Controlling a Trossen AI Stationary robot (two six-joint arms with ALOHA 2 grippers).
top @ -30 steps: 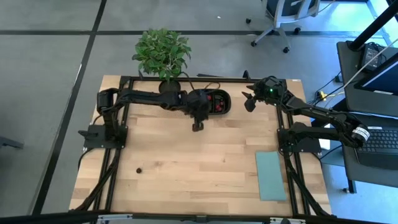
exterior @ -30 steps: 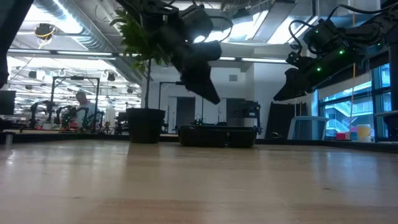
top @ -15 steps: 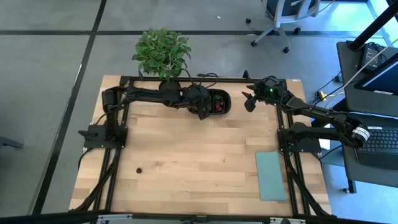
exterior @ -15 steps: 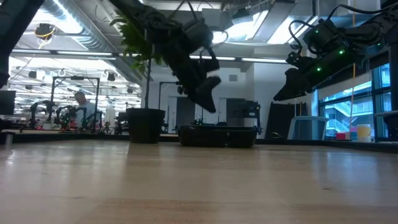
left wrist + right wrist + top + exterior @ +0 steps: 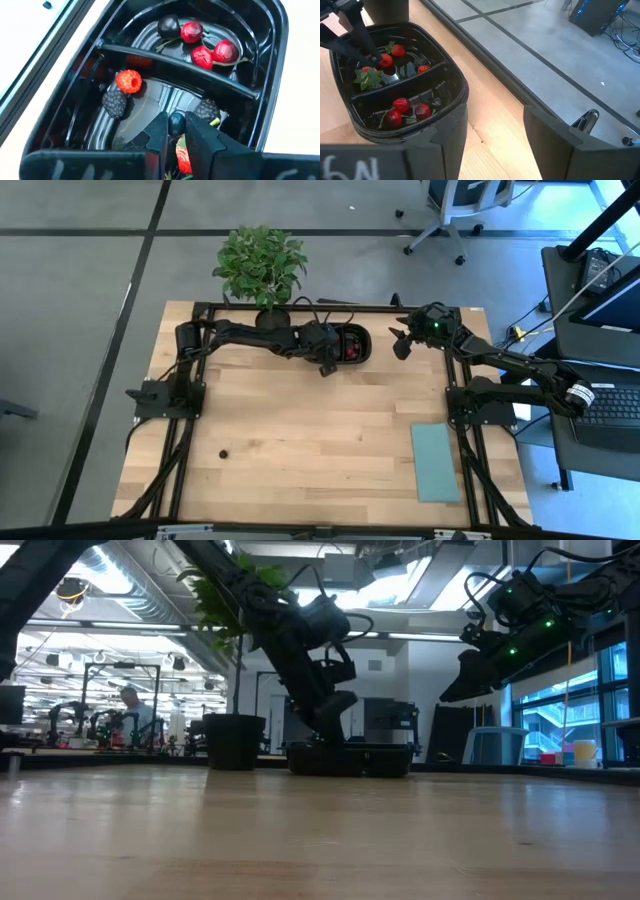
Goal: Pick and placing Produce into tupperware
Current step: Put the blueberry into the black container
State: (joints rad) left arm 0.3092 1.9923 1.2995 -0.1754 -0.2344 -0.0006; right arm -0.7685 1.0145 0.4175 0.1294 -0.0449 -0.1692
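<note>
The black two-compartment tray (image 5: 352, 345) sits near the table's far edge, beside the plant pot. In the left wrist view, one compartment holds red and dark cherries (image 5: 202, 56). The other holds a raspberry (image 5: 128, 80), blackberries (image 5: 114, 103) and a strawberry. My left gripper (image 5: 176, 131) reaches down into that second compartment (image 5: 330, 730), shut on a small dark round berry. My right gripper (image 5: 400, 346) hangs open in the air to the right of the tray (image 5: 395, 85), touching nothing. My left gripper pinches a small dark round berry (image 5: 176, 121) between its two fingertips. The fingers slant down into the tray's berry compartment from above. The berry sits at their very ends, over the compartment's glossy floor; whether it touches the floor I cannot tell.
A leafy potted plant (image 5: 260, 265) stands just behind the tray's left end, with its dark pot (image 5: 232, 742) beside the tray. One loose dark berry (image 5: 223, 452) lies on the near left of the table. A pale teal rectangle (image 5: 435, 462) lies at the near right.
My left gripper has moved toward the table's far edge, from just in front of the tray to over it. It has come down from well above the tray until its fingers are inside it. The right arm has kept still.
</note>
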